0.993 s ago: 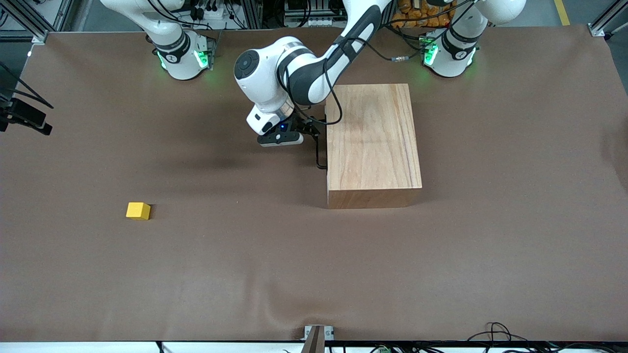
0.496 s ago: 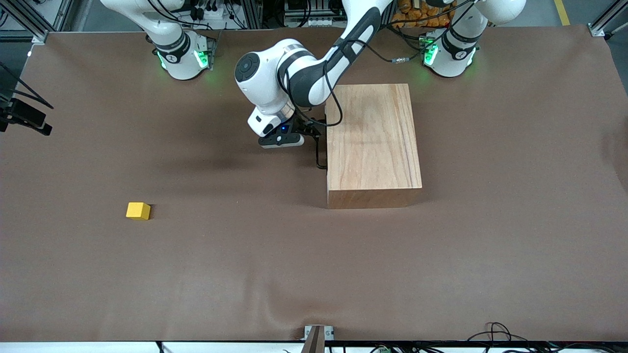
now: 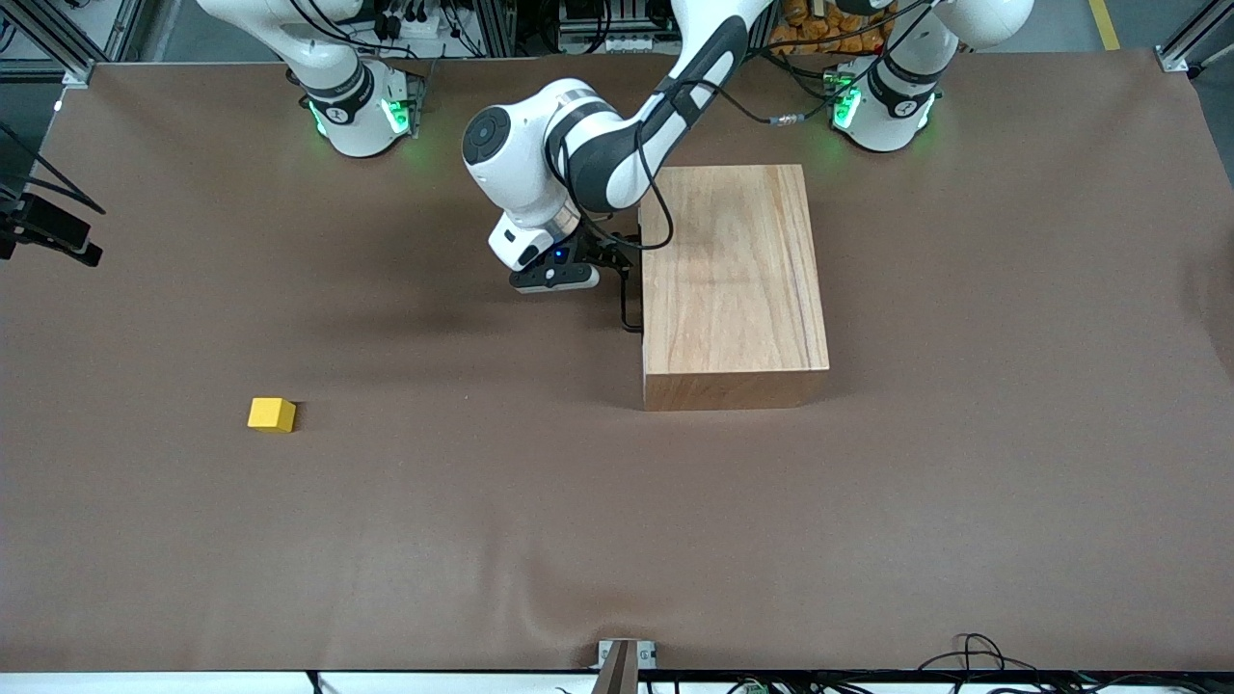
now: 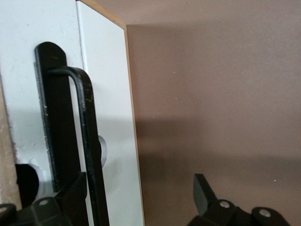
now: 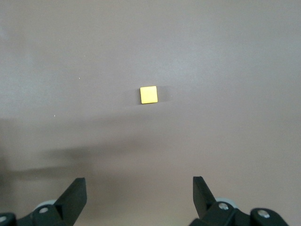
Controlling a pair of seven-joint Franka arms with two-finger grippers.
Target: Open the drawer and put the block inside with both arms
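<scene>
Clearly, little of the task is done yet. The drawer [image 3: 640, 280] is seen shut, flush in the wooden box [image 3: 733, 275], with its black loop handle [image 4: 87, 155] undisturbed. The left tool [image 3: 617, 258] is brought up against the drawer front; in the left wrist view its fingers [image 4: 202, 195] are spread wide, one on either side of the handle, and nothing is clamped. The block [image 3: 271, 414] is left on the desk [image 3: 482, 540], well apart from the box, toward the right arm's end and nearer the front camera. The right tool [image 5: 138, 200] is held released high over the block and is partly shown at the left edge of the front view. Gripping the handle, pulling the drawer out, picking up the block and placing it inside are all judged to remain.
</scene>
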